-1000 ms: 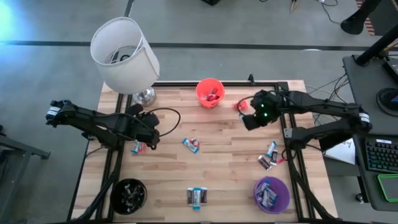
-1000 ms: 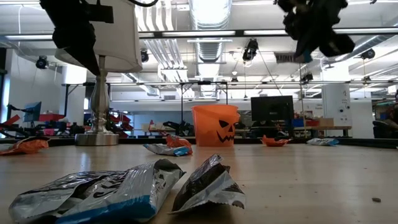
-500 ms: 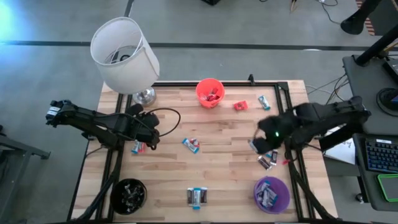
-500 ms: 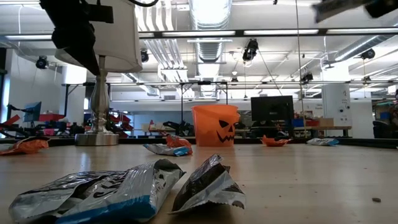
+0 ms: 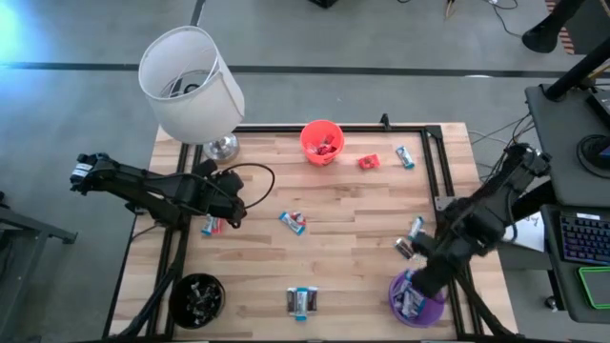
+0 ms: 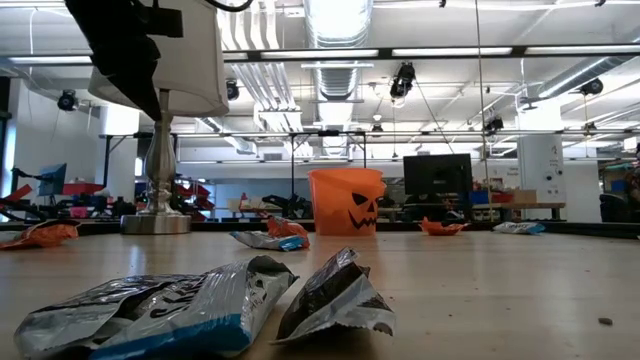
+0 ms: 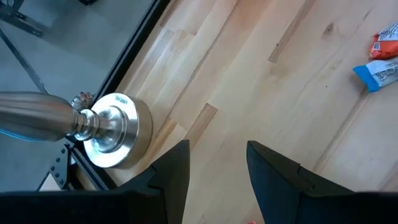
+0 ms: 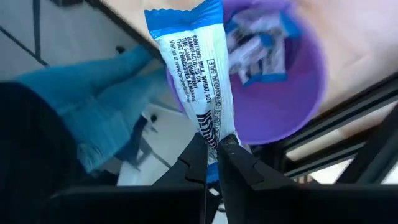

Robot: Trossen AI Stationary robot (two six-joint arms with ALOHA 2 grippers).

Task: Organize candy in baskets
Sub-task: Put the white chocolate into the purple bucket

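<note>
The right gripper [image 8: 212,144] has swung from beside the orange-red round bucket [image 5: 321,141] down the table's right side, and now holds its blue-and-white wrapped candy [image 8: 196,68] over the purple round bucket [image 5: 431,307].

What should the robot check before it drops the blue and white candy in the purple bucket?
1. Candy gripped: ok. The right gripper is shut on the blue and white candy.
2. Over the right bucket: ok. In the high view the right gripper is above the purple bucket.
3. Matching candy: ok. The purple bucket already holds blue and white candies.
4. Candy lined up inside the rim: cannot tell. In the wrist view it hangs partly over the edge.
5. Left gripper out of the way: ok. It is open, near the lamp base, far from the bucket.
</note>
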